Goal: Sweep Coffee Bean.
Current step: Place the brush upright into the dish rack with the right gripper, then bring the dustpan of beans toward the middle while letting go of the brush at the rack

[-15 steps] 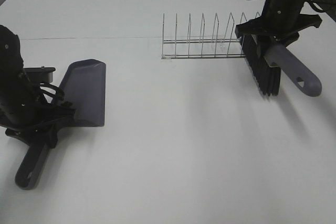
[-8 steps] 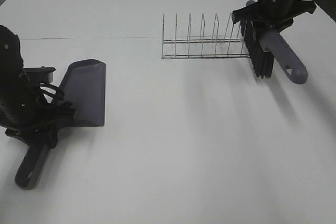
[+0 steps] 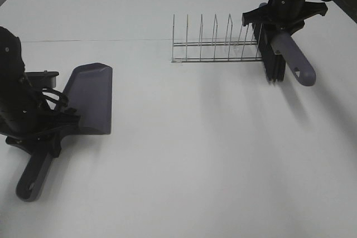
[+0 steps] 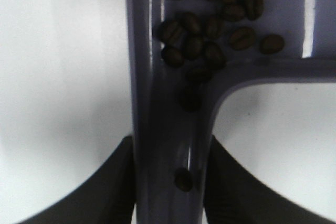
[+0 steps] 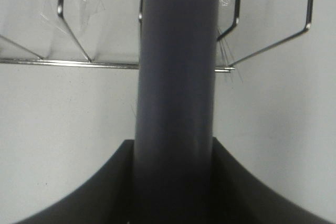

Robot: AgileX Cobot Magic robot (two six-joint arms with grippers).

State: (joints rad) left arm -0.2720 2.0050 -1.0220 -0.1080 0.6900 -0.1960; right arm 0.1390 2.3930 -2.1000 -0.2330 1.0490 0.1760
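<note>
**Beans in Dustpan, Brush at Rack End**

We take the wire rack (image 3: 215, 44), standing on the white table (image 3: 195, 160), as our reference.

The left gripper (image 3: 44, 132) sits well apart from the rack, beyond its left end and toward the near side of the table. Its jaws are closed tight on the handle of the grey dustpan (image 3: 89, 96), one jaw on each side, as the left wrist view confirms. The pan lies flat on the table with its open mouth pointing toward the far side.

The coffee beans (image 4: 210, 24) lie inside the dustpan, clustered in the rear corner where the pan floor meets the handle. One stray bean (image 4: 183, 179) rests lower down in the handle channel, close to the jaws. We see no detail of the beans in the high view.

The right gripper (image 3: 281, 20) is at the rack's right end. Its jaws are clamped around the grey handle of the brush (image 3: 295, 62). The black bristles (image 3: 273, 62) hang downward just beside the rack's last wires. We cannot tell whether they touch the rack or the table.
</note>
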